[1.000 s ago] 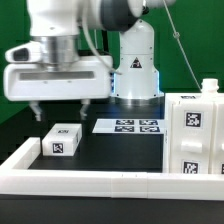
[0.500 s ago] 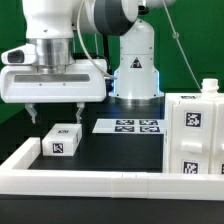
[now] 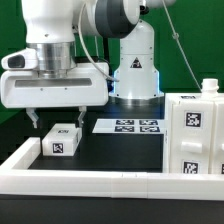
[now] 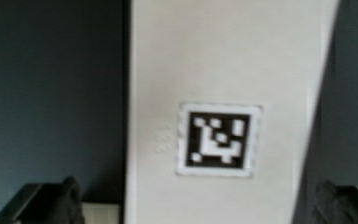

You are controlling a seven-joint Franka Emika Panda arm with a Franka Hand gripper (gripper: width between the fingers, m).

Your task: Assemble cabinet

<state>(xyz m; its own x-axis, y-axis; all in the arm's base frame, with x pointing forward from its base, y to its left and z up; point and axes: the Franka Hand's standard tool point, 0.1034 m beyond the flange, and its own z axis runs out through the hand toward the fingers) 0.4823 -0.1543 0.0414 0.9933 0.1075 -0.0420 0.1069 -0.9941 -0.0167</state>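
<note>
End effector [image 3: 58, 116] wide open and empty, fingers hanging just above small tagged white box [image 3: 62, 140] on black worktop [image 3: 110, 150], exterior view's left. Cabinet [image 3: 192, 135] stands at exterior view's right, well apart. Marker board [image 3: 130, 126] lies between, farther back.

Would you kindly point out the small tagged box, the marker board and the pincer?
small tagged box [image 3: 58, 146], exterior view, tagged front face.
marker board [image 3: 128, 126], exterior view, printed top.
pincer [image 3: 57, 116], exterior view, midway between fingertips.

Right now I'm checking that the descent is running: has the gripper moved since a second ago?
Yes. The gripper has come down toward the small white box, judged against the fixed marker board.
</note>
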